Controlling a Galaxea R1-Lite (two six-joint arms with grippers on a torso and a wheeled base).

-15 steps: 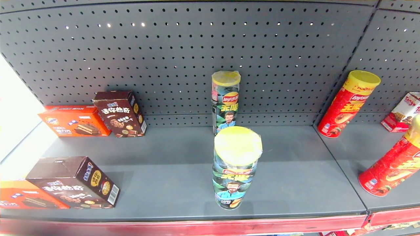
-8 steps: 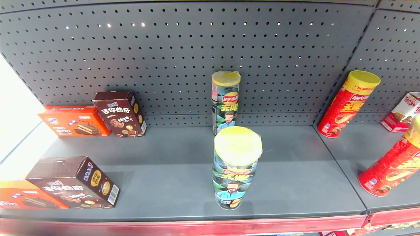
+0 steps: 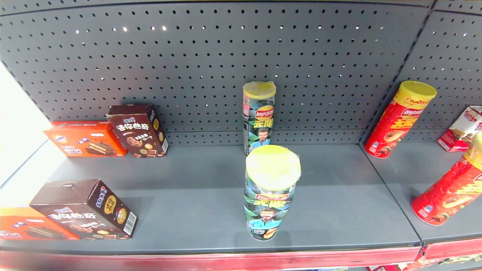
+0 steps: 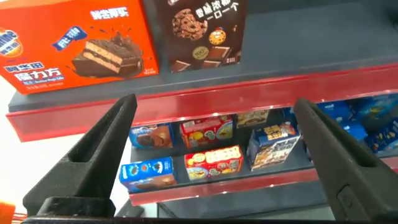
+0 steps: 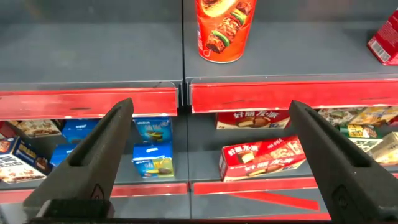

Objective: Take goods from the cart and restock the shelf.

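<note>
The green chip can (image 3: 272, 192) stands upright near the front edge of the shelf (image 3: 188, 210), in line with a second can (image 3: 259, 114) against the pegboard (image 3: 188, 67). It looks like a light, stiff tube in slick wrap, tall and easily tipped, so it is best taken across mid-body, not by the lid. Boxes (image 3: 84, 209) lie to the left and red cans (image 3: 399, 118) to the right. The left claw (image 4: 214, 102) and right claw (image 5: 211, 104) both hang spread wide and empty before the shelf's red lip.
</note>
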